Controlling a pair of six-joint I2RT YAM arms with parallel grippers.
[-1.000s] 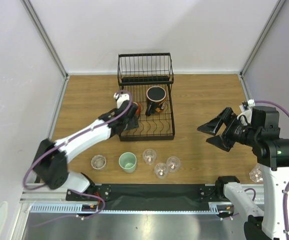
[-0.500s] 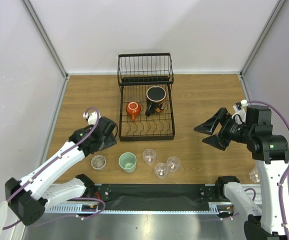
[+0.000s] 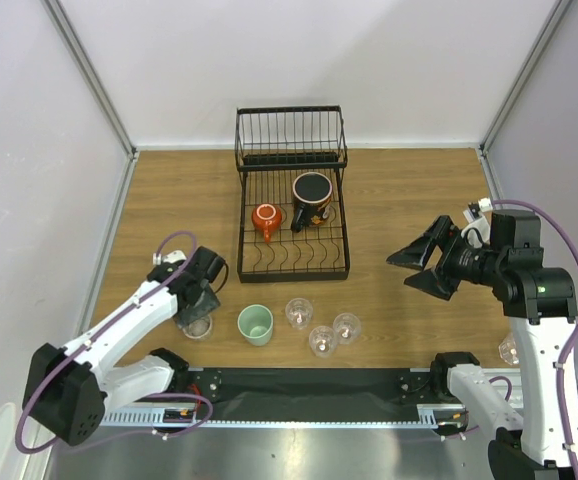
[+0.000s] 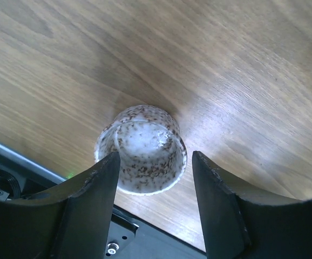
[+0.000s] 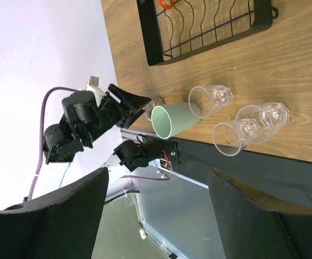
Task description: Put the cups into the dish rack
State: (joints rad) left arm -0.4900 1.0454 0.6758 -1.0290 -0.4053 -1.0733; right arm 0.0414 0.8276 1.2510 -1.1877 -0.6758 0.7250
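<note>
As left arm (image 3: 129, 318) bends low, jaws open astride speckled cup (image 4: 142, 148)

Your left hand (image 4: 153, 162) over speckled cup (image 4: 145, 148), fingers spread, slim gap each side. Mint-green cup (image 3: 255, 324) just to its right blocks sideways sweep. Three clear tumblers (image 3: 322, 340) bunched beyond, gaps tight. Bare worktop (image 3: 169, 200) left of dish rack (image 3: 294, 276) gives you wide lane. In rack, orange mug (image 3: 265, 219) and black mug (image 3: 311, 197) fill middle; near slots free. Your right hand (image 3: 399, 270) hangs over bare worktop right of rack.
</note>
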